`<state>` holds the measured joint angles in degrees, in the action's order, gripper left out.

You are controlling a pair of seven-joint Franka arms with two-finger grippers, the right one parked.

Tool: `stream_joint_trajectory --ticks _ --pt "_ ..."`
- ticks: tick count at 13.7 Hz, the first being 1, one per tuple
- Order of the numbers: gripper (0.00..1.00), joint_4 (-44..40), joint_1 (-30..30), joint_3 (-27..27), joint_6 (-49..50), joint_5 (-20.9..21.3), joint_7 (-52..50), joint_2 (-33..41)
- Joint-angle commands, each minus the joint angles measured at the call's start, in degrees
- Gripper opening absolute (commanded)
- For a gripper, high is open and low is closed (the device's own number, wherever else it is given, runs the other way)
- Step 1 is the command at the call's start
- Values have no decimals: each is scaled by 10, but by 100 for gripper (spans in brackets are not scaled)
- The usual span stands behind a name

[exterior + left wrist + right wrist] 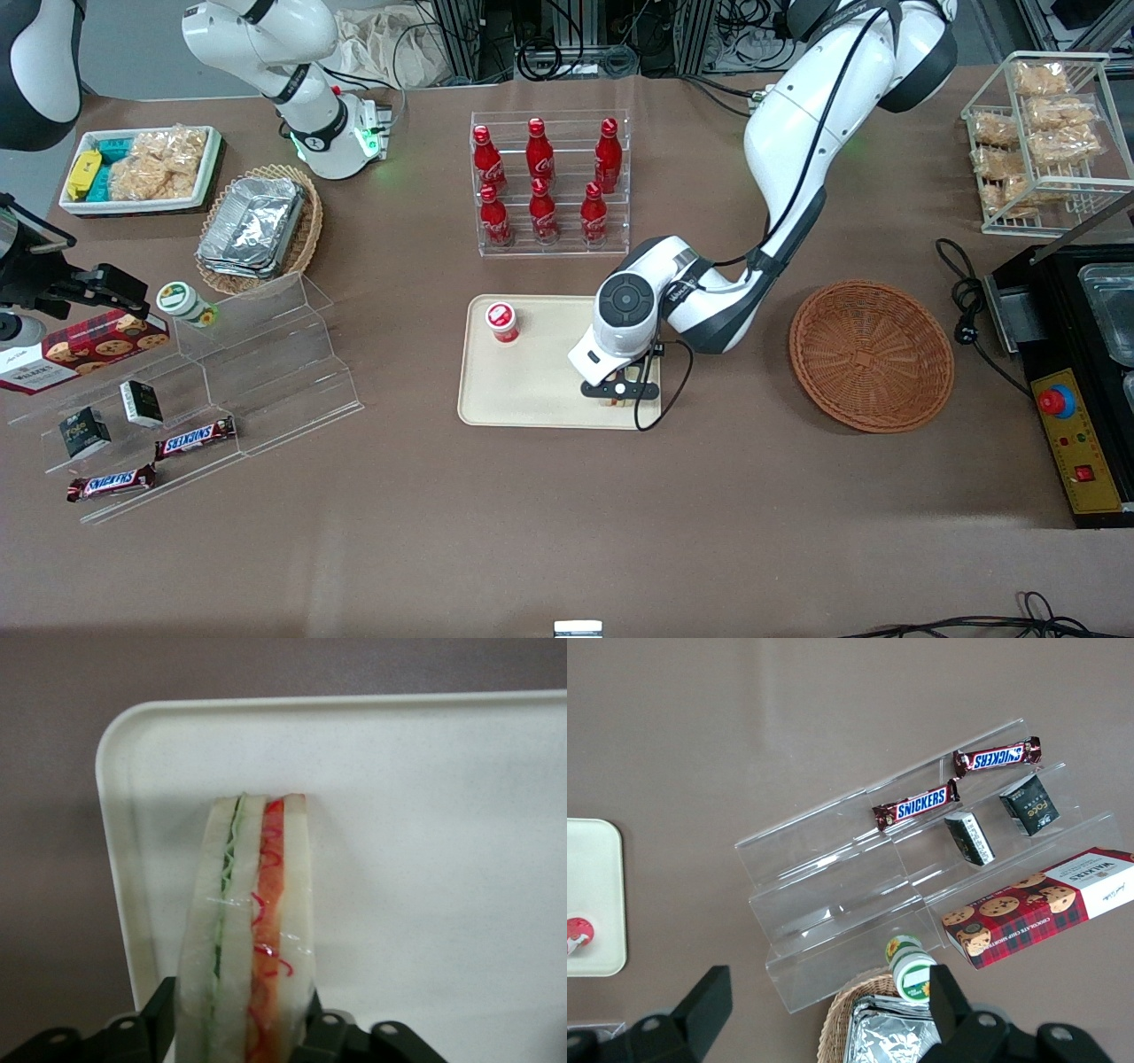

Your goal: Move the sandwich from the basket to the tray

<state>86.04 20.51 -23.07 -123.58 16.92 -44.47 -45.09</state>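
Observation:
My left gripper [620, 395] hangs low over the beige tray [532, 390], at the tray's corner nearest the front camera and toward the working arm's end. It is shut on the sandwich [252, 930], a white-bread wedge with green and red-orange filling. The black fingers [158, 1014] press both of its bread faces. The wedge stands on edge over the tray [425, 815], close to the rounded corner; I cannot tell whether it touches the tray. In the front view only a sliver of the sandwich [615, 404] shows under the hand. The reddish-brown wicker basket [873, 354] sits beside the tray with nothing in it.
A small red-lidded cup [502, 321] stands on the tray's corner farther from the front camera. A clear rack of red cola bottles [549, 182] is farther back. A black control box [1076, 434] and a wire rack of pastries [1045, 133] stand at the working arm's end.

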Motion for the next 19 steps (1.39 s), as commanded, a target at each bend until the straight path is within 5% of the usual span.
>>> stream_joint_trajectory --ticks 1,10,12,16,19 --pt "100 -11 -4 4 4 10 -8 12" --pt "100 -31 -49 47 168 -3 3 190" --pt "100 -11 -91 46 171 -35 19 234" --pt "100 66 -171 54 191 -122 227 337" --pt "100 93 -173 129 219 -159 361 375"
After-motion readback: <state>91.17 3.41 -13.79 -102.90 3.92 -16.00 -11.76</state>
